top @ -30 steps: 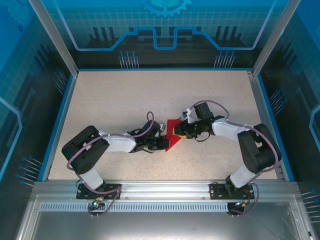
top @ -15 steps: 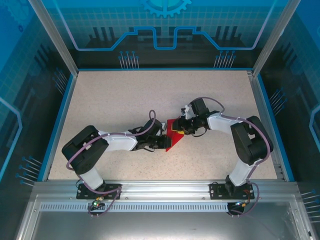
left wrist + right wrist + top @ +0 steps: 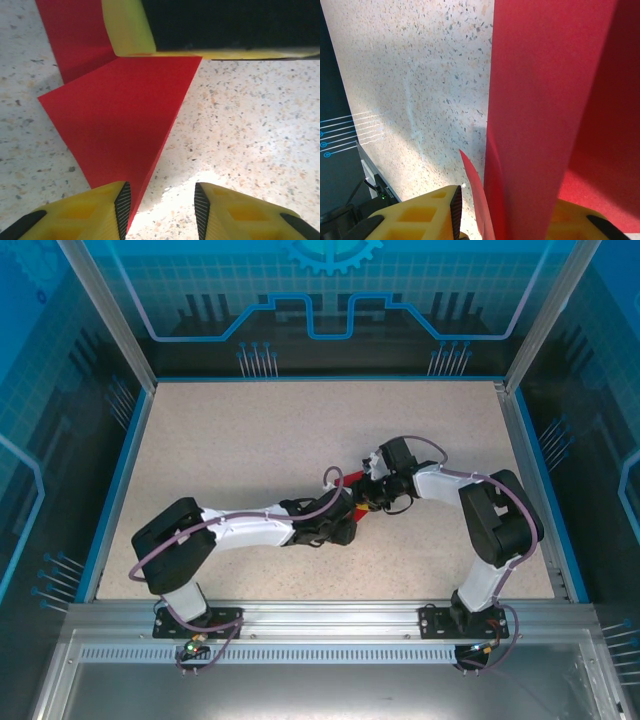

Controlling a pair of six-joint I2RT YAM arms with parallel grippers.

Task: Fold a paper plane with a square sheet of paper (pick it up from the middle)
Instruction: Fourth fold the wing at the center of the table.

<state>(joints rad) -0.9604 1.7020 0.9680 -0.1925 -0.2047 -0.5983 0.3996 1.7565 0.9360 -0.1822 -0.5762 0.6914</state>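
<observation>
The red sheet of paper (image 3: 120, 115) lies folded on the speckled table, a triangular flap tapering to a point. My left gripper (image 3: 162, 200) is open just above it; the paper's point reaches under its left finger, and bare table shows in the gap. In the top view the left gripper (image 3: 348, 525) covers most of the paper (image 3: 351, 479). My right gripper (image 3: 368, 503) meets it from the right. Upright red folds (image 3: 545, 100) stand between the right gripper's (image 3: 512, 207) fingers, with a slim gap at the left pad (image 3: 456, 205). Its yellow finger (image 3: 127, 27) rests on the paper.
A blue rim (image 3: 120, 480) and dark, blue-patterned walls enclose the table. Both arms crowd the middle, wrists almost touching. An aluminium rail (image 3: 320, 615) runs along the near edge by the arm bases.
My left gripper has opened and slid right over the paper, hiding most of it from above. The right gripper's jaws have narrowed around the folds and it has barely shifted.
</observation>
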